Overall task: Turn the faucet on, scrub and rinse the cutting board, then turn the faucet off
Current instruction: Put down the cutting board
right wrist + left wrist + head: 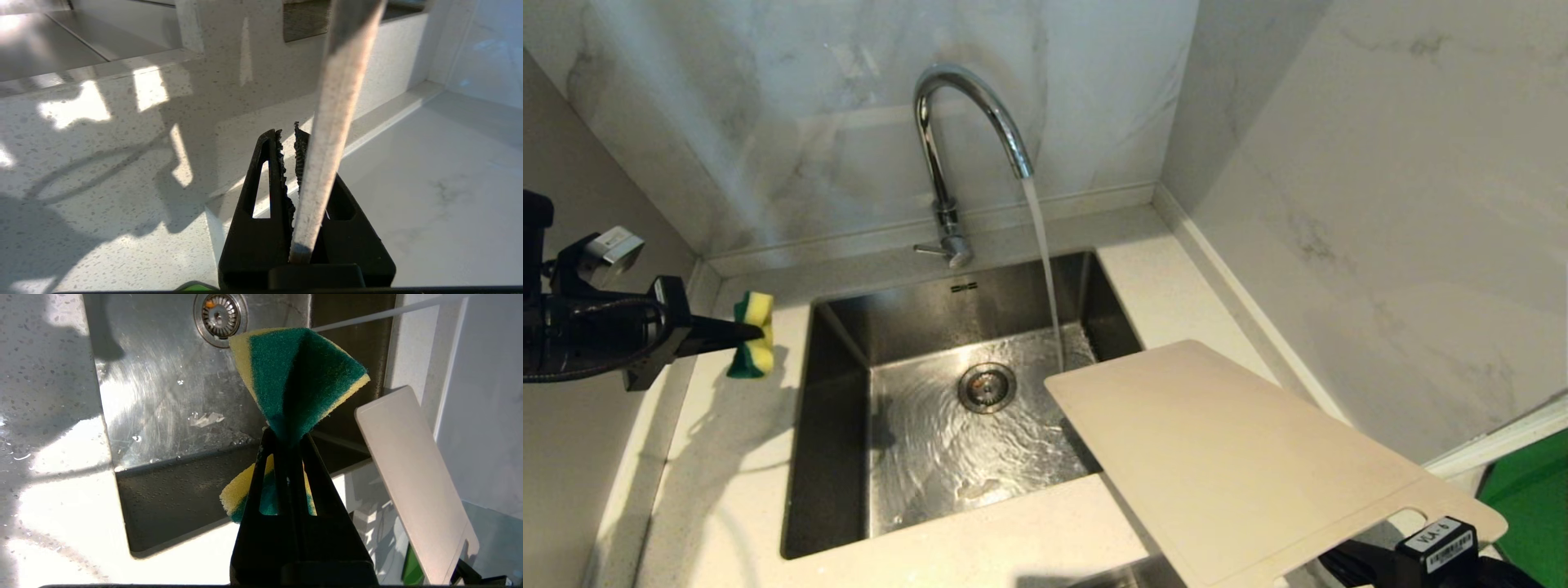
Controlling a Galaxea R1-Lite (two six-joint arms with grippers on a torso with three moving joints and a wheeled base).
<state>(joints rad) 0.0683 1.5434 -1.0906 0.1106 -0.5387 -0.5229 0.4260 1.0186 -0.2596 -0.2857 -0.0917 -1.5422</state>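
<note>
Cutting board point(1241, 465), the largest thing in play, is held up off the table point(980, 563) at about 4 o'clock in the head view, tilted, its far corner reaching over the right rim of the sink point(833, 441) and stopping just short of the falling water. The right tool point(291, 141) is clamped on the board's thin edge near the slot handle, so a long, broad slab hangs from a narrow bite; my worry is that once water wets it or scrubbing presses on it, the board could pivot or slip between the jaws and drop onto the sink rim. The sink, at the centre, already has water swirling toward the drain point(987, 387), and a board tipped under the stream at a poor angle could throw spray onto the table and the wall. The faucet point(956, 139), at 12 o'clock, is running, its lever at the base to be shut later; reaching it with a loaded arm risks a knock. The left tool point(756, 333), at 9 o'clock over the table left of the sink, is pinched tight on a yellow-and-green sponge point(753, 335), folding it hard; held only across its middle, the sponge may twist free under scrubbing pressure.
</note>
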